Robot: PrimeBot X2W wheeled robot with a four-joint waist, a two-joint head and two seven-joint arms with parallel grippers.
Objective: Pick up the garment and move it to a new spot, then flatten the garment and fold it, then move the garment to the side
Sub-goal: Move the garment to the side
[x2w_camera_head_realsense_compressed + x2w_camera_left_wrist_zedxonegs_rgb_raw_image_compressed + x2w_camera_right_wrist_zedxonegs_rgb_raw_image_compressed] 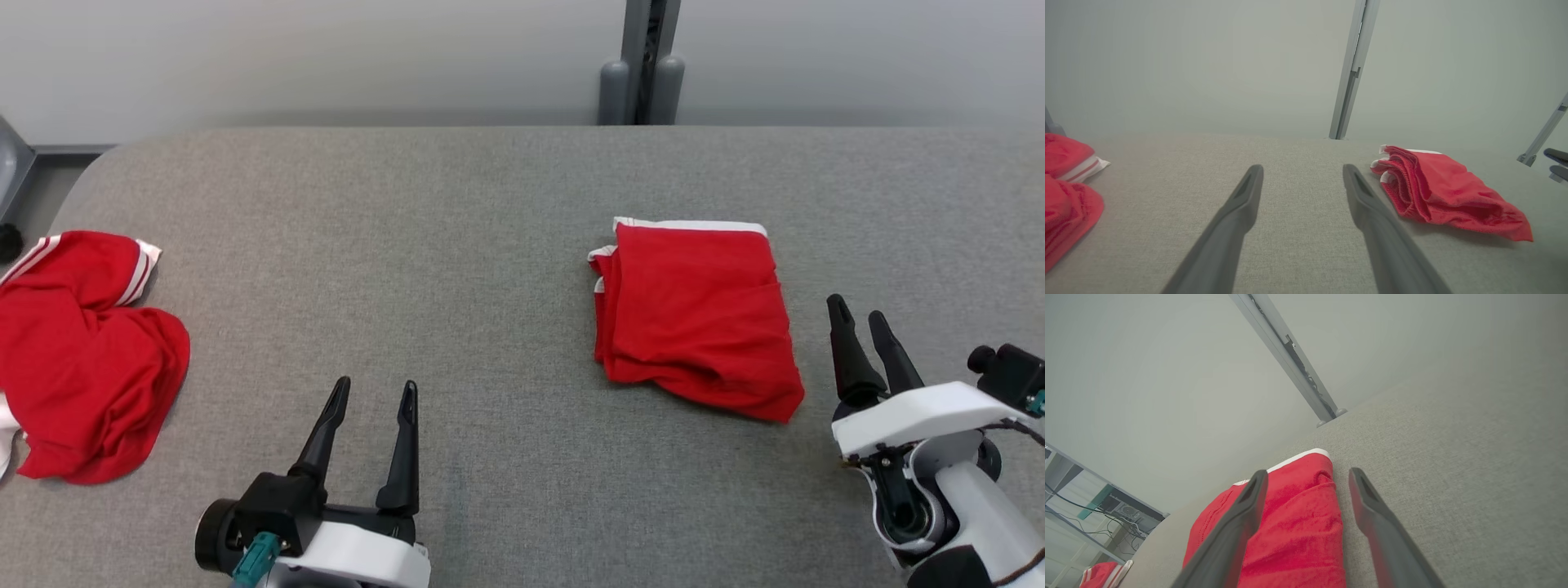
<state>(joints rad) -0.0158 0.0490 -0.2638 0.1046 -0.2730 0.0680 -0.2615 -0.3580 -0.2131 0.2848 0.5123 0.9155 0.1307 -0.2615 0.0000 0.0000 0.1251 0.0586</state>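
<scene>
The folded red garment (696, 314) lies on the grey worktop (457, 245) at 2 o'clock. It looks soft, light and floppy. Both claws, left (373, 398) and right (857, 308), are spread, holding nothing. Pinch its thick near edge.

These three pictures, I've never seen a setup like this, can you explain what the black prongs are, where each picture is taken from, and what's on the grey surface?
The prongs are a robot's two grippers. The top picture looks down from its head: left gripper and right gripper, both open, holding nothing. The other two come from cameras on each wrist, looking along that gripper's fingers. On the grey table lie two red garments with white trim: a folded garment just beside the right gripper, and a crumpled garment at the far left edge. The left wrist view shows the folded one to its right; the right wrist view sees it close up.
</scene>
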